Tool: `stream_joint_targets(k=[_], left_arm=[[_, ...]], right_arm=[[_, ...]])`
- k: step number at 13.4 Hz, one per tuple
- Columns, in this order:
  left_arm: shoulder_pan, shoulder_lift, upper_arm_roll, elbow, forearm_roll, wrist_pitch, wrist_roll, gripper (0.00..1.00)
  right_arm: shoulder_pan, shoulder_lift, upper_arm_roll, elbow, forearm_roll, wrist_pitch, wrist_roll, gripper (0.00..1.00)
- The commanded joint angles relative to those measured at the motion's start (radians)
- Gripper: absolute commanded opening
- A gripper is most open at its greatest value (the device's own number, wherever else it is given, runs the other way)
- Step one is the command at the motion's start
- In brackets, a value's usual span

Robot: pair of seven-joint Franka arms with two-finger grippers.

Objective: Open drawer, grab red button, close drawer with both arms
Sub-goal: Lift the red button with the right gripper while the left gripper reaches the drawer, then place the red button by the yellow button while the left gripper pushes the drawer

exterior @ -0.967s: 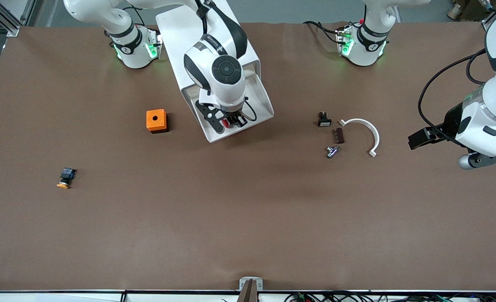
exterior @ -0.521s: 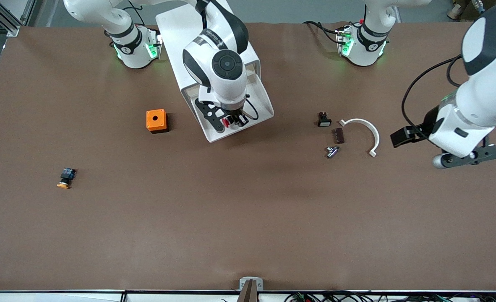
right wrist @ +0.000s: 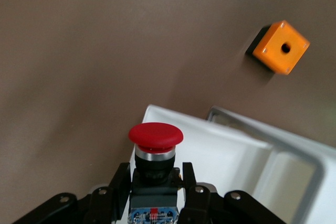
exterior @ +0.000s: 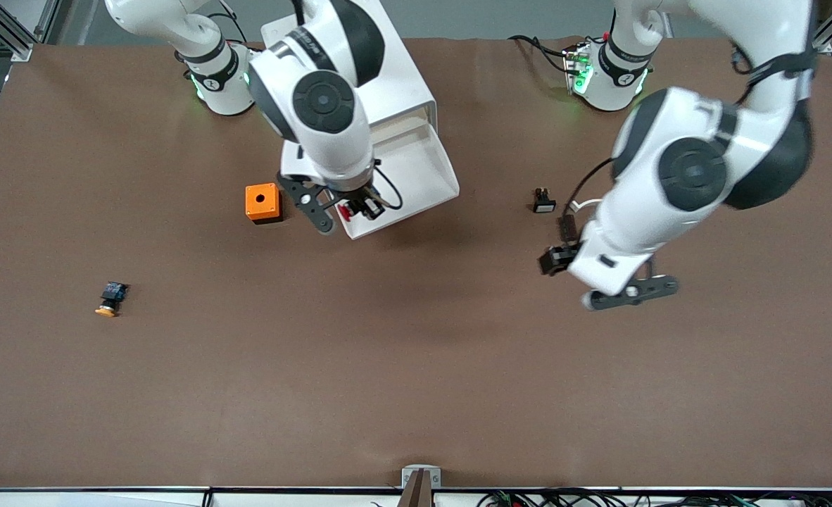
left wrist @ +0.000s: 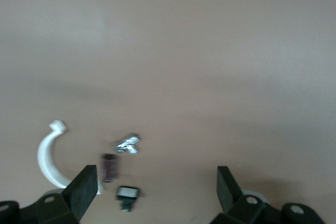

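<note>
The drawer (exterior: 426, 176) stands pulled out of the white cabinet (exterior: 388, 77); its white tray also shows in the right wrist view (right wrist: 236, 150). My right gripper (exterior: 355, 209) is shut on the button (exterior: 346, 209) and holds it over the drawer's front corner nearest the orange cube. In the right wrist view the red cap (right wrist: 156, 134) points away from the gripper (right wrist: 153, 182), with the dark body between the fingers (right wrist: 118, 184). My left gripper (exterior: 627, 296) is open and empty over the table beside the small parts; in its wrist view (left wrist: 156, 192) nothing lies between the fingers (left wrist: 84, 191).
An orange cube with a hole (exterior: 262, 203) sits beside the drawer. An orange-capped button (exterior: 109, 298) lies toward the right arm's end. A small black switch (exterior: 543, 201), a brown piece (exterior: 567, 227) and a white curved clip (exterior: 585, 205) lie under the left arm.
My right gripper rose out of the drawer with the button and shifted toward the orange cube. My left arm swung in from the table's end to over the small parts.
</note>
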Motion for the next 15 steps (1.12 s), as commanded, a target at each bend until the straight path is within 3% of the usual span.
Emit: stream_joint_targets(k=[1, 4, 7, 9, 11, 15], left_arm=[[-0.048, 0.088, 0.005, 0.014, -0.002, 0.021, -0.019, 1.0], [-0.078, 0.149, 0.004, 0.022, -0.008, 0.093, -0.069, 1.0], [-0.133, 0.2, 0.004, 0.022, -0.037, 0.187, -0.215, 1.0], [-0.172, 0.229, 0.003, 0.022, -0.078, 0.222, -0.255, 1.0], [-0.23, 0.26, 0.005, 0.022, -0.103, 0.227, -0.293, 1.0], [-0.307, 0.257, 0.004, 0.016, -0.118, 0.219, -0.321, 1.0]], right_arm=[[-0.098, -0.069, 0.011, -0.01, -0.01, -0.097, -0.224, 0.0], [-0.216, -0.119, 0.011, -0.033, -0.011, -0.157, -0.488, 0.0], [-0.402, -0.14, 0.009, -0.086, -0.013, -0.15, -0.899, 0.0], [-0.487, -0.131, 0.011, -0.11, -0.068, -0.118, -1.068, 0.0], [-0.54, -0.134, 0.011, -0.2, -0.137, 0.008, -1.185, 0.01], [-0.669, -0.111, 0.011, -0.351, -0.139, 0.284, -1.409, 0.01]])
